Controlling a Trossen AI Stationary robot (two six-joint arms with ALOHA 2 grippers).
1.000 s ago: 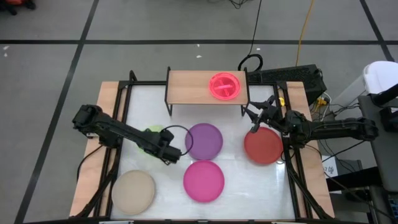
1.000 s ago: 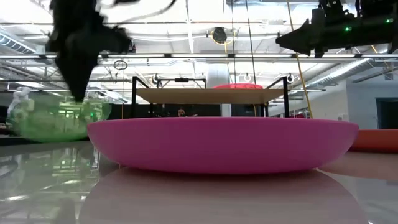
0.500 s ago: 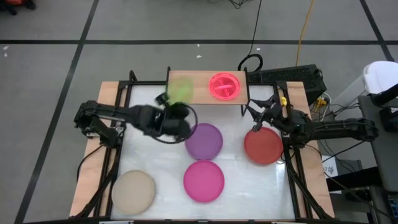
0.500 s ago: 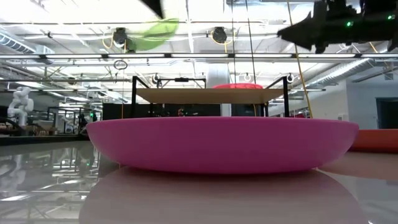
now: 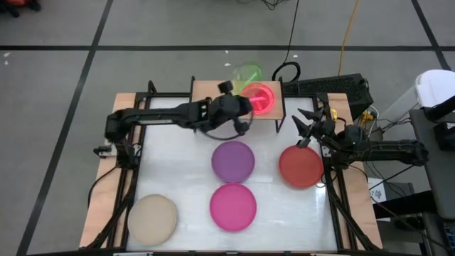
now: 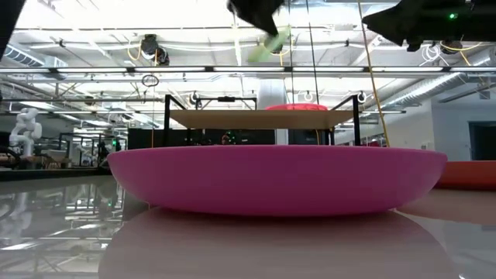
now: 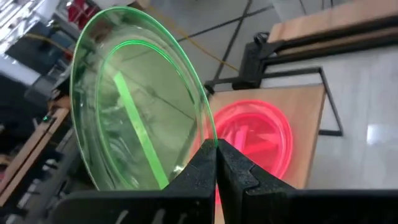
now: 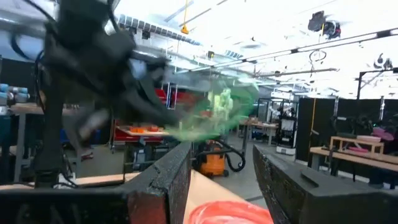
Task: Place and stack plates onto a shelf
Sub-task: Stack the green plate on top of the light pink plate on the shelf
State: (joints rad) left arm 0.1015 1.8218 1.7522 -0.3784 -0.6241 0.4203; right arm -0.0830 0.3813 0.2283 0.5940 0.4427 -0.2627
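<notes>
My left gripper is shut on a translucent green plate, held in the air over the right half of the light-wood shelf. A translucent pink plate lies flat on that half of the shelf, just below the green one. My right gripper hangs open and holds nothing, near the table's right edge, above the red plate. The purple plate, magenta plate and beige plate lie flat on the white table top. My left gripper pinches the green plate's rim between its two fingers, which lie nearly level and come from the table's left side. The plate stands tilted on edge beyond the fingertips, lifted clear above the shelf and the pink plate.
The shelf's left half is bare wood. Black frame rails run along the table's left and right sides. Cables and a dark box lie beyond the far right corner. In the low view the magenta plate fills the foreground.
My left gripper, shut on the green plate, has swung up from the table's left part toward the far edge and rightward, ending above the shelf's right half. It has rolled, tipping the plate onto its edge. My right gripper has drawn back slightly toward the right edge.
</notes>
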